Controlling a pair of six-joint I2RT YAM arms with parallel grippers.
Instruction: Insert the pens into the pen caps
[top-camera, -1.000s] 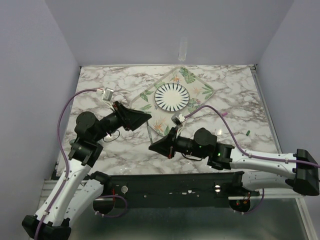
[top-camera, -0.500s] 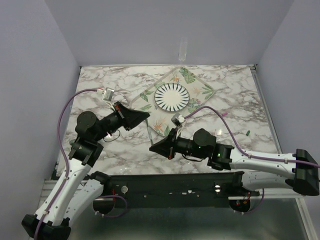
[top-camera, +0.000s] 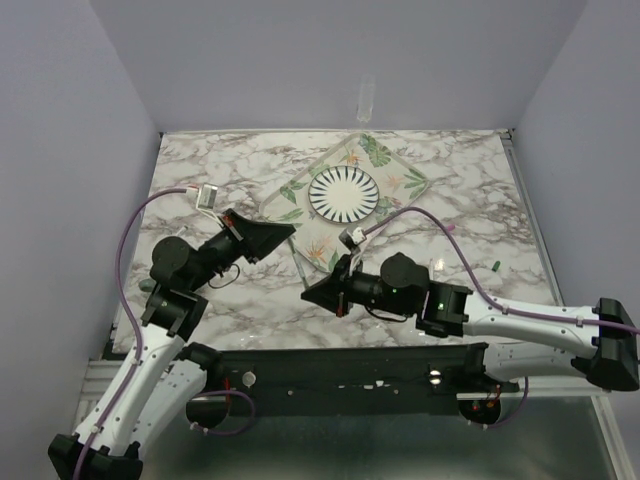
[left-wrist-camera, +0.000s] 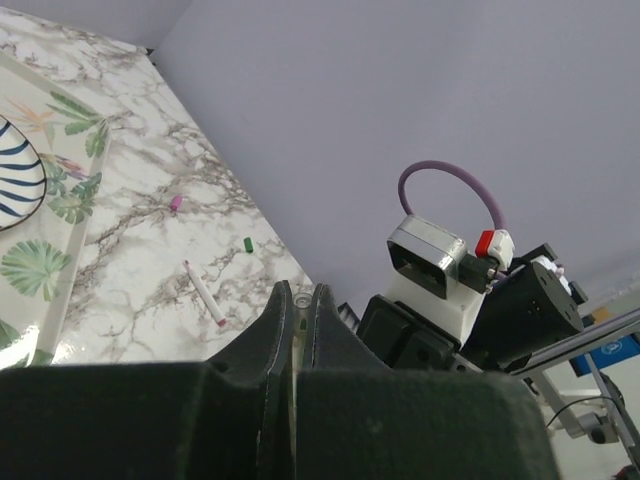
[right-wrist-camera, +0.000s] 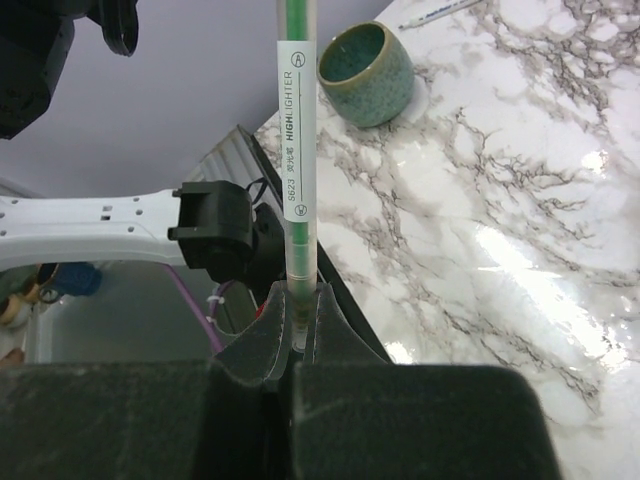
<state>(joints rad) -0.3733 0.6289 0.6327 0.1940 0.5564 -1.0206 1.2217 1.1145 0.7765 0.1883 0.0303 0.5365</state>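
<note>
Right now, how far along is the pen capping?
Done: nothing visibly capped. In hand: right end effector grips a green highlighter; left end effector pinches its other end. Remaining: pink-tipped pen, green cap and pink cap lie loose on the table.

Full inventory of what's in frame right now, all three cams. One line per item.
table: 1, white-grey marble, fills the workspace
tray: 1, leaf print, far middle of table
plate: 1, black-and-white stripes, in the tray
cup: 1, teal, on the table
pink cap: 1, loose on the table
green cap: 1, loose, apart from pink cap
pen: 1, white, pink tip, lying near the caps
highlighter: 1, white barrel, green core, held upright
left gripper: black, shut on one end of the highlighter
right gripper: black, shut on the highlighter
</note>
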